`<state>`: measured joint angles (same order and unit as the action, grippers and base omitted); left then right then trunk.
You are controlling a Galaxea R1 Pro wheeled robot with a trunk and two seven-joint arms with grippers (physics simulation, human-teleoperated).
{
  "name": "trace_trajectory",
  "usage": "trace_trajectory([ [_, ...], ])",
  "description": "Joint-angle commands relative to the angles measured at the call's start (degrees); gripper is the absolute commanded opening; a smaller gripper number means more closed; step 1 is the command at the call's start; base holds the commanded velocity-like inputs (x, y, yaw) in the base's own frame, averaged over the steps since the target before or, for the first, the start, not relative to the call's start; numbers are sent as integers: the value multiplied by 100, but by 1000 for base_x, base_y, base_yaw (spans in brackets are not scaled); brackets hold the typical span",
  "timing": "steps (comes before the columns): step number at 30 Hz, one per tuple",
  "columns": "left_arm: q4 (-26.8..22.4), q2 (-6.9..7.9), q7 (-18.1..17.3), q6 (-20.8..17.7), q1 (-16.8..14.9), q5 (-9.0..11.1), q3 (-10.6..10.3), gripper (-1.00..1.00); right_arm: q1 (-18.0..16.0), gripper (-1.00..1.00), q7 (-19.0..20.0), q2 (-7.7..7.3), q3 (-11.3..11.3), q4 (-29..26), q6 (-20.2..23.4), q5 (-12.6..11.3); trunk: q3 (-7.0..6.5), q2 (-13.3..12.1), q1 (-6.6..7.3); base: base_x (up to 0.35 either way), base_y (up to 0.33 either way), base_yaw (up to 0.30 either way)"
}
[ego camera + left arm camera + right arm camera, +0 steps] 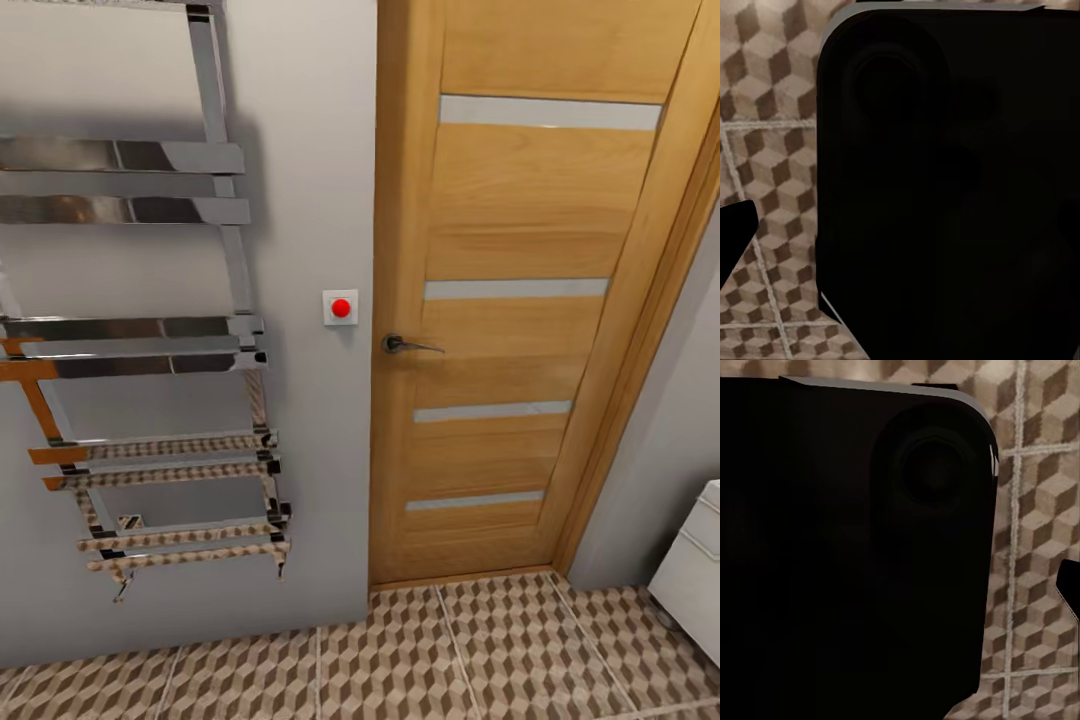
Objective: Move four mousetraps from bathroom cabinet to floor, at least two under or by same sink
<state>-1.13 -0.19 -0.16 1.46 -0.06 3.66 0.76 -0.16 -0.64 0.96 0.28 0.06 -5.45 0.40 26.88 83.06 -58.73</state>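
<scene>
Head view bright, evenly lit, sharp; chrome towel rail (150, 330) mirrors surroundings; wrist views mostly dark.

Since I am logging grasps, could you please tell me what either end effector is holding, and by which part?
It cannot be told: in both wrist views a large dark body blocks the fingers, with the bathroom floor beside it.

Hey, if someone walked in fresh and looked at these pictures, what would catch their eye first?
Probably the tall wooden door with pale horizontal strips, filling the right half of the head view, and the small red button on the grey wall just left of its handle. Next, the shiny chrome towel rail on the left, above the cube-patterned bathroom floor.
</scene>
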Motion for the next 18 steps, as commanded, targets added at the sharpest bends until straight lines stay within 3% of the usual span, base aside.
trace_trajectory([
  [1,-2,-2,-2,12,-1,38,4,100,-2,100,-7,0,2,2,-17,4,5,2,0,0,0,274],
  [18,-2,-7,-2,12,1,38,3,100,-2,100,-11,0,2,2,-17,5,5,2,0,0,0,274],
])
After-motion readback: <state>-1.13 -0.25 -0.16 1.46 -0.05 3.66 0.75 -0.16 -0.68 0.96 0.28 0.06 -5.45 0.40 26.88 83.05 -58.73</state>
